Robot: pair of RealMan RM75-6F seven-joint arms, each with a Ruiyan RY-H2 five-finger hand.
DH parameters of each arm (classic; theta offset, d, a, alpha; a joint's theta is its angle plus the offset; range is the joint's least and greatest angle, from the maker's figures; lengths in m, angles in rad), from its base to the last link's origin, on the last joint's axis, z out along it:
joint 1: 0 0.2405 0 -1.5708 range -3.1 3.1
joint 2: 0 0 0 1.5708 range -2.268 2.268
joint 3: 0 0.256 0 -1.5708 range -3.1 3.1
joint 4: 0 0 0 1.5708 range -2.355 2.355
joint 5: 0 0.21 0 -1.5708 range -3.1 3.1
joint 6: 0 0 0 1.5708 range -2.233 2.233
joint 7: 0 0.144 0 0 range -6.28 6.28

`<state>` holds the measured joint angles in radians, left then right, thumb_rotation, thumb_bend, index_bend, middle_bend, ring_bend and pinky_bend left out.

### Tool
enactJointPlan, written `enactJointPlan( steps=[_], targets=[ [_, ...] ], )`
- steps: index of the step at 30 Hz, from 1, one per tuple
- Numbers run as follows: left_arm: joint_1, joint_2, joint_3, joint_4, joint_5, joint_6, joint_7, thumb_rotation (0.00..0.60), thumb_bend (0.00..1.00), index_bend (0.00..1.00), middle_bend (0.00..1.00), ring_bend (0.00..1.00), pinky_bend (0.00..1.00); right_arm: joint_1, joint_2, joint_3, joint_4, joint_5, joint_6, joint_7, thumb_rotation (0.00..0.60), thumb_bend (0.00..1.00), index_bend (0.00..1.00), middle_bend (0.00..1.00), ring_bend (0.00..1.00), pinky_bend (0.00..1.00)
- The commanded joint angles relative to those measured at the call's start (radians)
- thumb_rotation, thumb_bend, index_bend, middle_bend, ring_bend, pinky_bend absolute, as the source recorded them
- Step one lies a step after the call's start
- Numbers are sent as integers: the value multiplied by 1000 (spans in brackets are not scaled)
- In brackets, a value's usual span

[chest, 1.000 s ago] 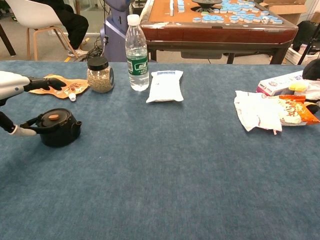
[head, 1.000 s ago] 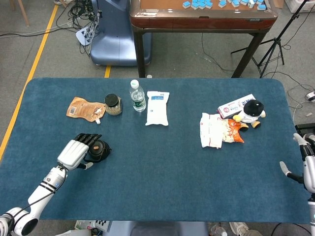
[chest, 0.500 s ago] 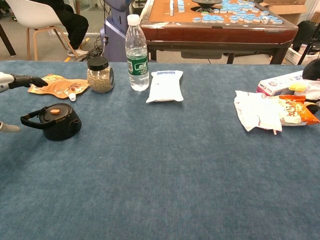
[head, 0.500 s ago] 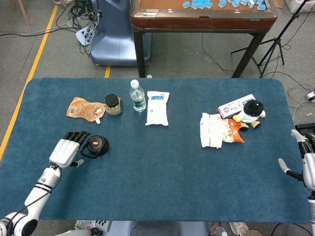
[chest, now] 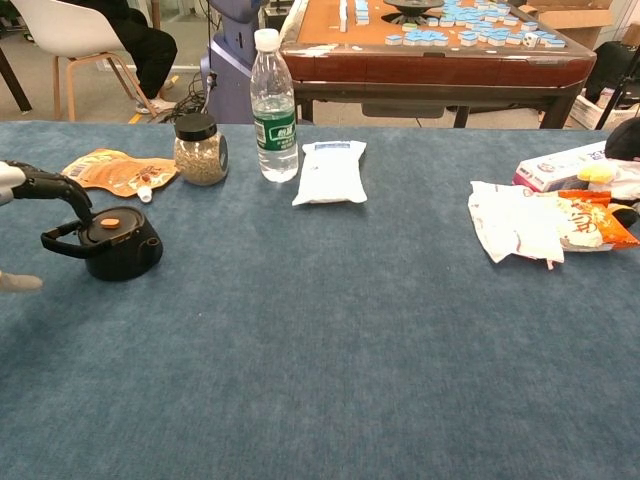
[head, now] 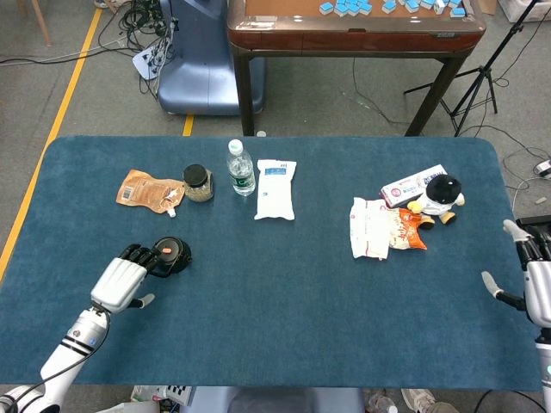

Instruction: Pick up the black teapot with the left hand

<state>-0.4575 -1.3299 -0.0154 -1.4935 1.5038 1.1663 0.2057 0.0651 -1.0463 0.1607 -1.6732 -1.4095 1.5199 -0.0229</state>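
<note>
The black teapot [head: 175,254] with an orange dot on its lid stands upright on the blue table's left side, and the chest view shows the teapot [chest: 112,244] with its handle pointing left. My left hand [head: 120,280] lies just left of it and nearer the front edge. Its dark fingers [chest: 48,184] reach over the handle, with the thumb [chest: 18,283] apart and lower down. It grips nothing. My right hand [head: 532,284] hovers at the table's right edge, fingers spread and empty.
Behind the teapot lie an orange pouch [head: 149,190], a jar [head: 198,182], a water bottle [head: 241,167] and a white packet [head: 275,188]. Snack bags [head: 385,228], a box [head: 411,183] and a plush toy [head: 442,196] sit at the right. A wooden table [head: 353,30] stands beyond.
My left hand came off the teapot, drew back to the left, and now reaches its fingers over the handle again. The teapot shifted slightly. The right hand barely moved.
</note>
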Motion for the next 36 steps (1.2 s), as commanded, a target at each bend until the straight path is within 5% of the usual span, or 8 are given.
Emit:
enactJointPlan(
  steps=[1,36],
  targets=[
    [-8,-11,0,2,-9,-18,13,600,162,297,217,192,111,-4,2,-2,-1,2,3,1,600,279,89,220,112,188],
    [-15,-67,-1,35,-51,-43,80,600,161,407,372,284,57,-24,-2,-16,18,20,6,32,600,280,89,220,112,186]
  ],
)
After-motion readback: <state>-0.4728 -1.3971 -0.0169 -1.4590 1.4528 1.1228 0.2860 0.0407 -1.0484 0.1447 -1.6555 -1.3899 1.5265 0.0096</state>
